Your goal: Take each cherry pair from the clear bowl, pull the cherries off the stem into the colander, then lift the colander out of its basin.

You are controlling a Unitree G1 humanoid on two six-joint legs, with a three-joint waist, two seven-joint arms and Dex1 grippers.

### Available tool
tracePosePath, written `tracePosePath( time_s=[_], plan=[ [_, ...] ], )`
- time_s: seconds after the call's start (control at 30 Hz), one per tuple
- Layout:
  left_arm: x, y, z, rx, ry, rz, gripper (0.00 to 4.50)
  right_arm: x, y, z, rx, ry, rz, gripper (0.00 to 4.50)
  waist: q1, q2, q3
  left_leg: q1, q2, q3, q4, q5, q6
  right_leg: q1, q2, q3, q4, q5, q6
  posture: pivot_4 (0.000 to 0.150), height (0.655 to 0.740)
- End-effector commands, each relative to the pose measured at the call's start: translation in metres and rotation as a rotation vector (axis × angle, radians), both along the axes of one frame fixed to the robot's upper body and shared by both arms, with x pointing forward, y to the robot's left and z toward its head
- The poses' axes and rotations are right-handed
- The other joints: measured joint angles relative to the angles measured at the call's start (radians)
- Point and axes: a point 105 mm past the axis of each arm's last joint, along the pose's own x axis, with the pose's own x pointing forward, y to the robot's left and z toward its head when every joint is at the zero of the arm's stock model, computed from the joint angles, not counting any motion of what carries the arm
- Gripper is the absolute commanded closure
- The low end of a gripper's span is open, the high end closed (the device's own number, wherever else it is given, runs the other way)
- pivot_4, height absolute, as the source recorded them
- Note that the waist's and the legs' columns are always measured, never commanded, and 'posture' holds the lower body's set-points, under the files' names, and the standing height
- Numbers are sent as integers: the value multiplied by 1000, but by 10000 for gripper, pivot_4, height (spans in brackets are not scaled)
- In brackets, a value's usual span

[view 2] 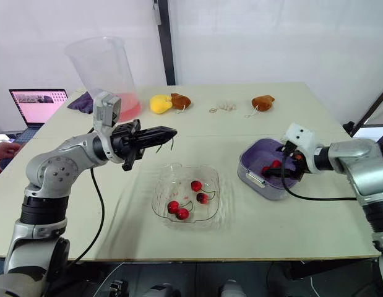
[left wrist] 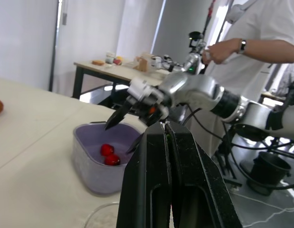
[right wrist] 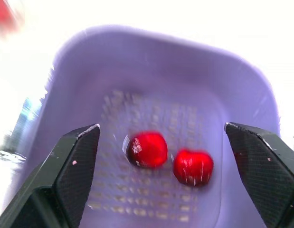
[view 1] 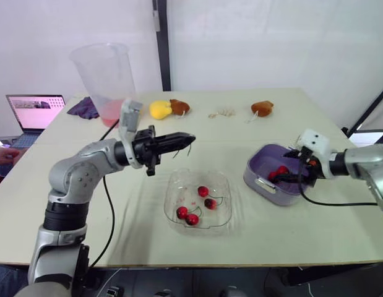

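**Left eye view: left hand pinches a stem, right hand spread over the colander**

The left arm bends at the elbow and its forearm runs level across the worktop (view 1: 290, 117) toward the middle. The left hand (view 1: 186, 140) is raised above the surface, just past the far rim of the clear bowl (view 1: 219, 218). Its two black fingers are pressed flat together, as the left wrist view also shows. A thin dark stem (view 1: 190, 147) curls down from their tips.

The right forearm reaches in from the right edge, and the right hand (view 1: 294, 175) tips down into the colander (view 1: 271, 195). In the right wrist view its fingers (right wrist: 73, 166) stand wide apart and hold nothing. Two cherries (right wrist: 147, 149) lie side by side on the colander floor between them.

The colander is lilac plastic, a rounded square with smooth walls and a floor pierced by rows of small holes. It sits near the right front of the worktop; I cannot tell it apart from its basin. The bowl is thin, glossy clear plastic with soft corners, and it stands at the front centre. It holds four cherries (view 1: 203, 191), round, shiny and red, with thin curved stems.

At the far left stand a tall, clear, tapered jug (view 1: 104, 77) and an open laptop (view 1: 33, 111).
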Motion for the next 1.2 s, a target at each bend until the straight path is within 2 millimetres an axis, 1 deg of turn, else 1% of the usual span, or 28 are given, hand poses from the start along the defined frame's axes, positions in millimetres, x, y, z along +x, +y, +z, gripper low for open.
tracePosePath(
  time_s=[0.03,0.07,0.13,0.17,0.23,0.33,0.37,0.43,0.47,0.5,0.53,0.6,0.63,0.67,0.7,0.73,0.8,0.9,1.0,1.03,1.1,1.2],
  plan=[
    [-1,10,11,-7,-50,47,45000,-37,47,81,232,-128,263,223,-2,1,0,0,0,0,0,0,0,0,0,0,0,0,0,1500,7400],
    [0,14,8,-2,-38,72,45000,-48,59,91,274,-116,341,223,-3,1,0,0,1,0,-1,0,0,0,1,0,0,0,0,1500,7400],
    [4,24,5,1,-15,130,45000,-67,78,104,320,-90,464,223,1,1,0,1,2,-1,-2,0,0,0,2,0,-1,0,0,1500,7400],
    [6,29,4,0,-6,157,45000,-73,85,107,329,-81,503,223,1,0,0,1,2,-2,-2,0,0,0,2,-1,-1,0,0,1500,7400],
    [12,46,1,-18,28,235,45000,-80,96,112,346,-68,561,223,2,0,1,1,1,-2,-1,0,0,1,1,0,-1,0,0,1500,7400],
    [17,87,-23,18,147,409,45000,-79,109,112,326,-70,596,223,1,0,0,1,0,-2,0,-1,0,1,0,0,-1,0,0,1500,7400],
    [18,95,-27,26,173,448,45000,-79,111,111,319,-68,601,223,0,0,0,1,1,-2,0,-1,0,1,0,0,0,0,0,1500,7400],
    [13,113,-43,12,308,507,45000,-77,116,106,305,-60,609,223,0,0,0,0,1,-2,-1,-1,0,0,0,0,0,0,0,1500,7400],
    [10,126,-59,17,392,558,45000,-73,119,105,303,-60,607,223,2,0,0,0,1,-2,-1,-1,0,0,0,0,0,0,0,1500,7400],
    [7,134,-70,22,449,595,45000,-71,121,103,301,-60,606,223,1,0,0,0,0,-2,-1,-1,0,0,0,0,0,0,0,1500,7400],
    [3,146,-85,-3,539,620,45000,-69,122,104,315,-55,602,223,0,0,0,0,0,-2,-1,-1,0,0,0,0,0,0,0,1500,7400],
    [-7,165,-118,18,639,685,45000,-63,122,103,328,-51,596,223,-1,0,0,0,0,-1,-1,-1,0,-1,0,0,0,0,0,1500,7400],
    [-10,172,-131,22,681,714,45000,-61,122,102,327,-51,594,223,-1,0,0,0,0,-1,-1,-1,0,-1,0,0,1,0,0,1500,7400],
    [-13,177,-138,14,704,733,45000,-60,122,101,325,-52,593,223,0,0,0,0,0,-1,-1,-1,0,-1,0,0,0,0,0,1500,7400],
    [-16,184,-151,33,738,779,45000,-59,122,100,319,-50,593,223,3,0,0,0,0,-1,-1,-1,0,-1,0,0,0,0,0,1500,7400],
    [-20,188,-159,33,766,798,45000,-59,121,99,314,-48,594,223,6,0,0,0,0,-2,-1,-1,0,-1,0,0,0,0,0,1500,7400],
    [-25,193,-167,26,806,820,45000,-59,121,98,302,-46,594,223,8,0,0,0,0,-2,0,-1,0,0,0,0,0,0,0,1500,7400],
    [-27,195,-169,-1,831,830,45000,-58,122,97,295,-50,588,223,11,0,0,0,0,-2,0,-1,0,0,-1,0,0,0,0,1500,7400],
    [-22,220,-175,-42,830,976,36138,-57,124,97,297,-55,582,0,7,0,0,0,0,-1,0,-1,0,0,-1,1,0,0,0,1500,7400],
    [-21,227,-176,-49,833,1006,31735,-57,124,97,300,-58,576,0,4,0,0,0,0,-1,0,-1,0,0,-1,1,0,0,0,1500,7400],
    [-20,240,-176,-49,824,1054,20928,-56,124,98,309,-66,570,0,2,0,0,0,1,-1,-1,-1,0,-1,0,0,0,0,0,1500,7400],
    [-19,257,-168,-33,785,1099,5856,-55,124,99,314,-74,561,0,-2,0,0,1,1,-1,-1,-1,0,-1,0,1,1,0,0,1500,7400]
  ],
)
